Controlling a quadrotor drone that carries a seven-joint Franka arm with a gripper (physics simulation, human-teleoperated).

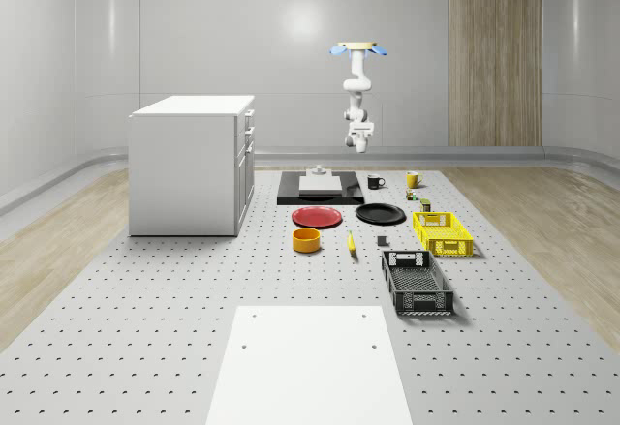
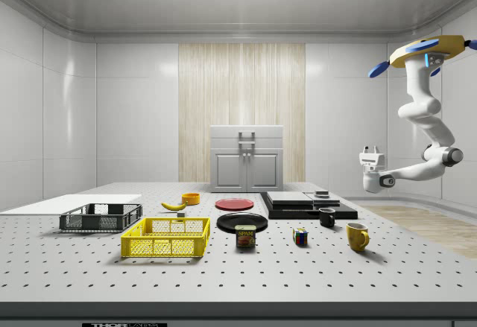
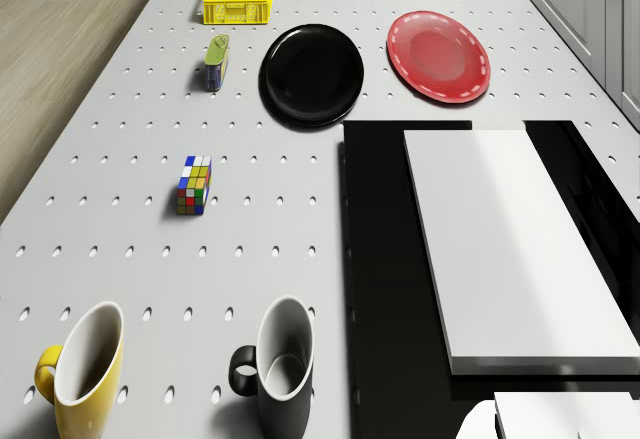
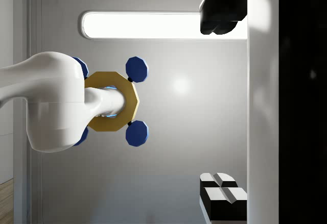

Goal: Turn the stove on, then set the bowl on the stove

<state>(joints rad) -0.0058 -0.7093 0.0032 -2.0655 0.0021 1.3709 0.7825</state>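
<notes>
The stove (image 1: pixel 321 190) is a black slab with a white plate on top, lying at the table's far end; I also see the stove (image 2: pixel 307 206) from the side and its black surface (image 3: pixel 385 339) from the drone. The orange bowl (image 1: pixel 306 240) stands nearer the front, just past the red plate (image 1: pixel 318 217), empty and upright. The drone (image 1: pixel 360 49) hovers high above the table's far edge. Its arm hangs down and bends, so the gripper (image 2: pixel 370 153) points upward, well above and just beyond the stove's far end. The gripper (image 4: pixel 203 106) is open and holds nothing.
A white cabinet (image 1: pixel 193 164) stands on the whole-scene view's left. Beside the stove are a black plate (image 1: pixel 380 214), a black mug (image 3: pixel 280 361), a yellow mug (image 3: pixel 85 367), a Rubik's cube (image 3: pixel 194 184) and a can (image 3: pixel 216 62). A yellow basket (image 1: pixel 442 232), a black crate (image 1: pixel 416 282) and a banana (image 1: pixel 351 243) lie nearer.
</notes>
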